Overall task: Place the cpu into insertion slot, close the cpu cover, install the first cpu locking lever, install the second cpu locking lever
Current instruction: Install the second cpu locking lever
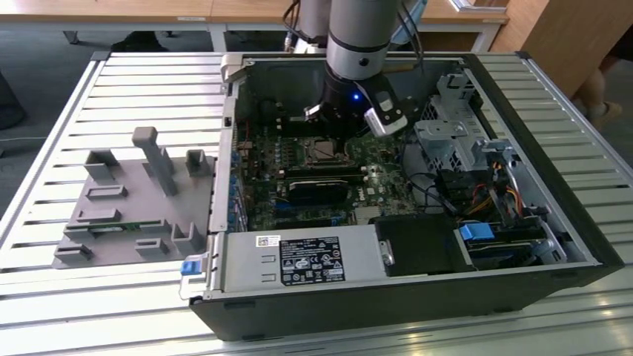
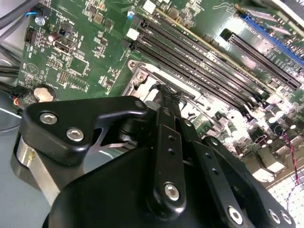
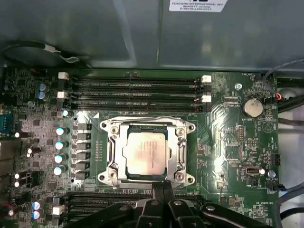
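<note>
step: cover/lever stage, judged | chip [image 3: 145,155] seated in socket [image 3: 114,135] at frame centre, first wrist view | cover [image 3: 181,142] lying flat around chip | gripper [image 3: 163,186] clenched, empty, tips at socket's near edge | tip: press straight down, stay clear of memory slots [image 3: 135,92] above socket

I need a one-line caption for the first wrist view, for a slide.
Pincer at the socket edge, with the cpu seated in the insertion slot under the closed cpu cover.
</note>
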You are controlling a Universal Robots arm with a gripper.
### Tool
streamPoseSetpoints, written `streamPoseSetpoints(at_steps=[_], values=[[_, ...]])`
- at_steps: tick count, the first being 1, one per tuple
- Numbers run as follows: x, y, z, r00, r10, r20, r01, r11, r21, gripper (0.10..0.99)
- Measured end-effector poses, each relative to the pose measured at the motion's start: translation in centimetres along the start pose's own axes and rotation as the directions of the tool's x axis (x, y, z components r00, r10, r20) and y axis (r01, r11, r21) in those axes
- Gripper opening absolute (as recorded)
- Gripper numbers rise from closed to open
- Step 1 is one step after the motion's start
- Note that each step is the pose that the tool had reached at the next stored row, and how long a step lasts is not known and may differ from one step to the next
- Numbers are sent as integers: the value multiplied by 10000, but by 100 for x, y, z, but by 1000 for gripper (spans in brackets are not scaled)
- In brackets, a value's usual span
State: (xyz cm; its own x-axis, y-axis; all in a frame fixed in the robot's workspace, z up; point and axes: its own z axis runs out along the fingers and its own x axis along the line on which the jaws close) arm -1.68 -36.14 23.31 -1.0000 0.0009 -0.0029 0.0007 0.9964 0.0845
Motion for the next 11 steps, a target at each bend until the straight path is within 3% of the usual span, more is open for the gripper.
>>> streamPoseSetpoints(at_steps=[6,11], values=[[7,-104,-7,10000,0,2,0,10000,-7,106],[118,-140,-8,10000,-2,1,2,10000,-75,106]])
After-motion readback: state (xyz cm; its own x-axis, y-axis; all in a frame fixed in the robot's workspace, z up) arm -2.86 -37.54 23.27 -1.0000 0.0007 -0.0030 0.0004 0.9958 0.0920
